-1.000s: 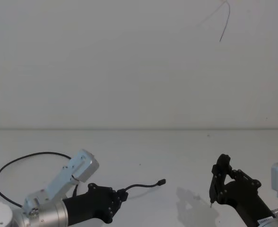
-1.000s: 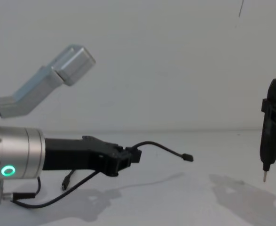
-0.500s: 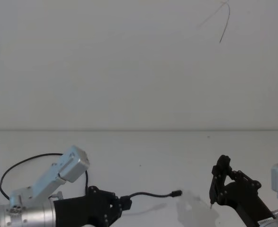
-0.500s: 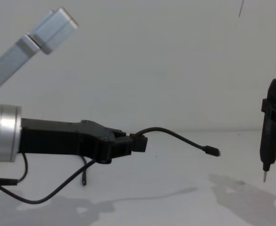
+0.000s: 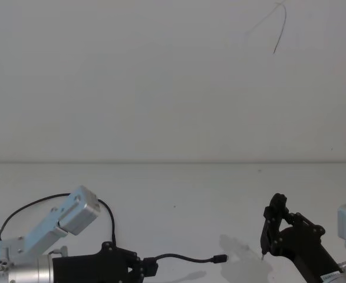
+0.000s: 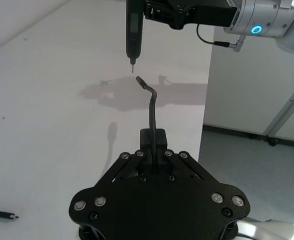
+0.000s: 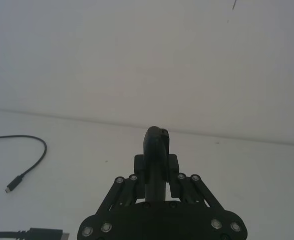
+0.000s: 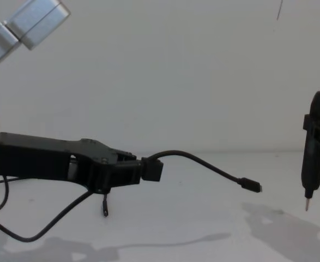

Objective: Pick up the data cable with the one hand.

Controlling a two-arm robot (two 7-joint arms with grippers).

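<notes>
The data cable is a thin black cord. My left gripper, the one hand, is shut on it near one end, above the white table. A short length arcs forward from the jaws to a small plug hanging in the air. The rest loops back under the arm, with its other plug lying on the table. In the left wrist view the gripper clamps the cable. My right gripper is parked at the right, shut on a slim pen-shaped tool.
The pen tool's metal tip points down a little to the right of the cable's free plug. A loop of cable trails behind the left arm's silver links. A plain wall backs the table.
The left gripper has risen with the cable and drawn back toward me. The free plug has swung right, toward the pen tool. The right arm has not moved.
</notes>
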